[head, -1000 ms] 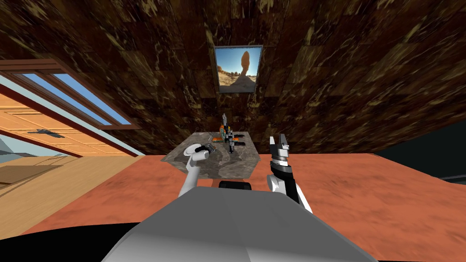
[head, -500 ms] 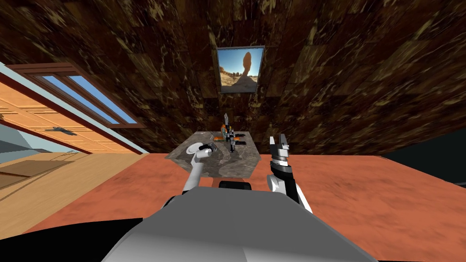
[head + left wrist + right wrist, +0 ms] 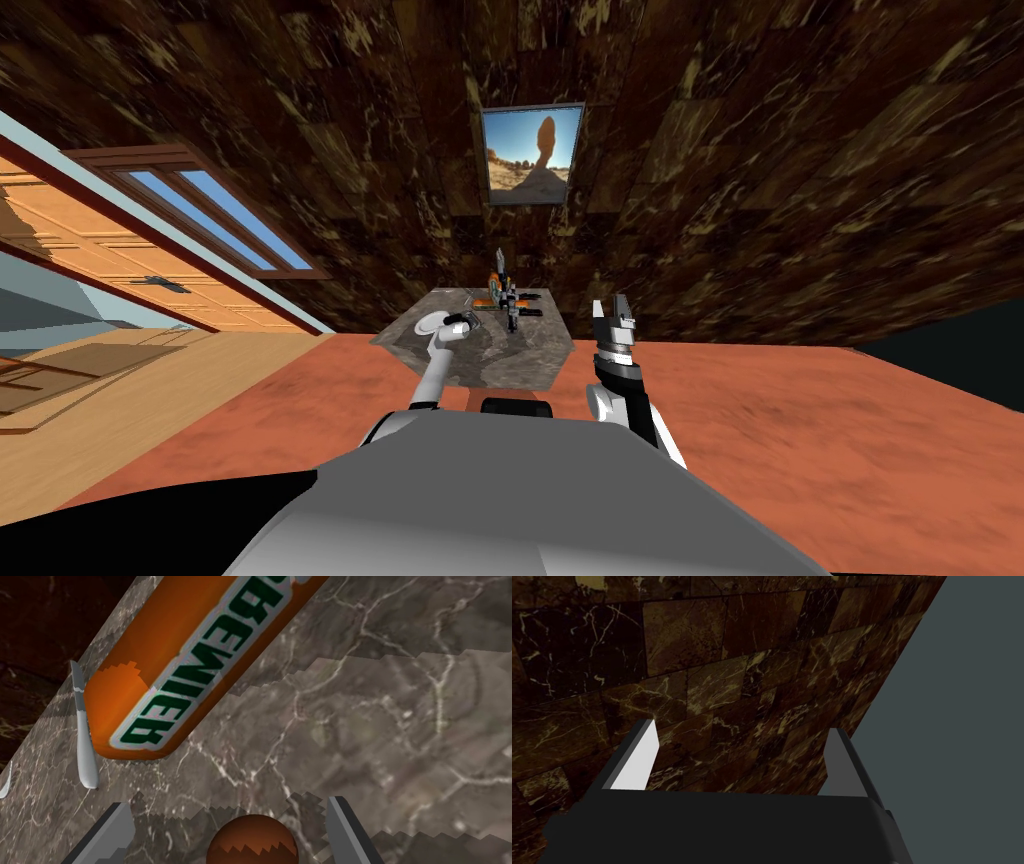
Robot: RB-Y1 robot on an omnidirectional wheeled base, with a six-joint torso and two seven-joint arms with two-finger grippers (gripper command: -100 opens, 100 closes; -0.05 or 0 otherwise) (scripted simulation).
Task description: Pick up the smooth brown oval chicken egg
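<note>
Where the head view looks down, the left gripper hangs over the grey marble table, with the right gripper raised beside it. Left wrist view: the brown egg lies on the table between wide-open fingers, untouched, near an orange packet. Right wrist view: fingers spread, holding nothing.

- On the tabletop: egg, lying between the parted fingers of the left claw, clear of both.
- Beyond the egg, farther from the claw: lettered tube, flat on the tabletop, one end near the tabletop's edge.
- Just beside that end, on the edge side: thin blade.
- On the wall behind the tabletop: framed picture; window off to the left.
- Right of the tabletop, raised, fingers apart: right claw.
</note>
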